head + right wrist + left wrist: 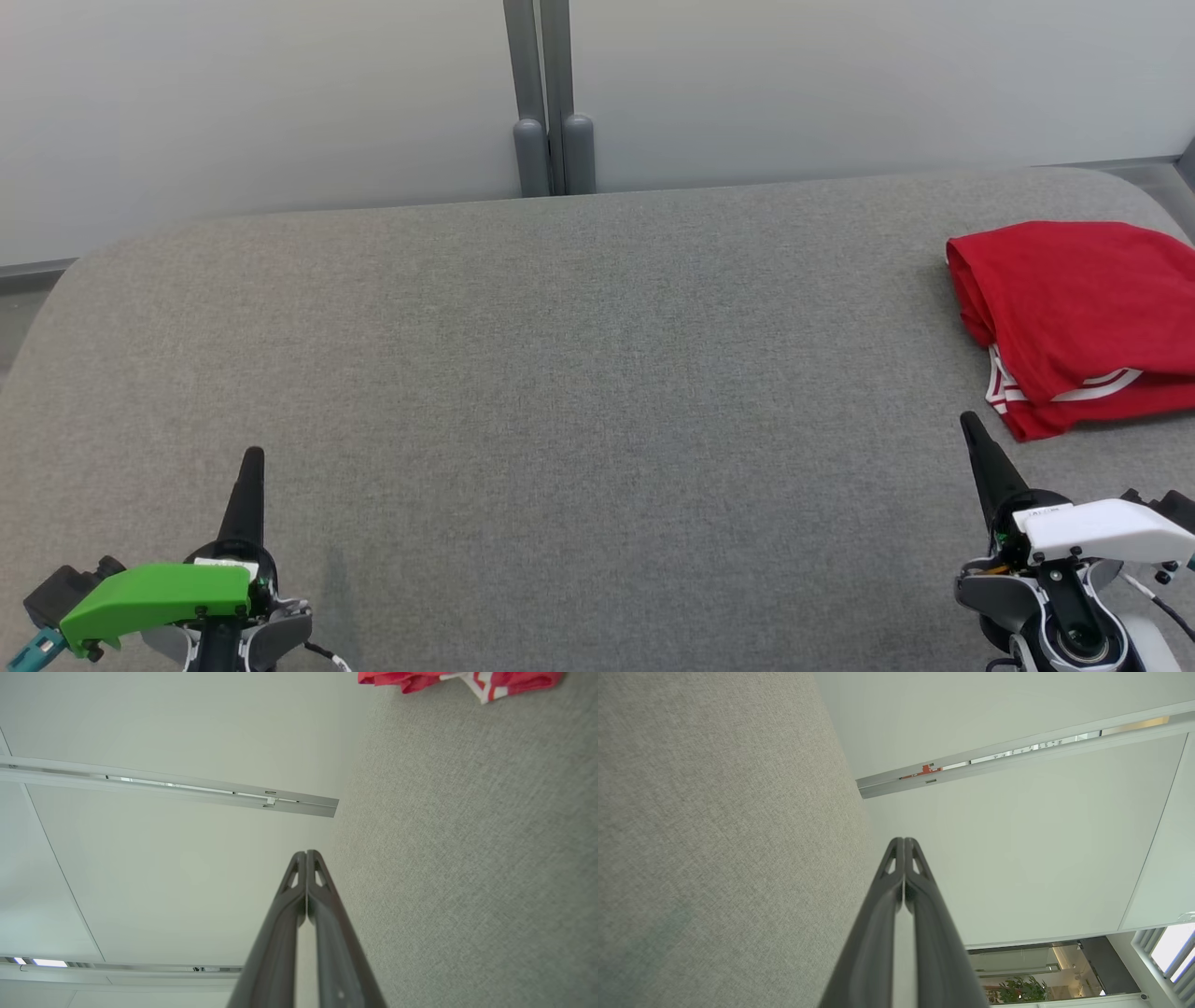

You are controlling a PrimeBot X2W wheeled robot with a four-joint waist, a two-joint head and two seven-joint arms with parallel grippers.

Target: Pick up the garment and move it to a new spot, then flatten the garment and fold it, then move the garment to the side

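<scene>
Far right on the grey surface [560, 373], red garment [1074, 308] lies folded; left gripper [253, 455] & right gripper [968, 420] both pressed together, empty, right one nr the garment.

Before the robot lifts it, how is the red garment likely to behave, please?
The red garment would probably go floppy: it lies in soft, rounded folds. Gripped by one layer, it would likely unfold, as its striped hems lie loose. It looks thin, so probably light.
</scene>
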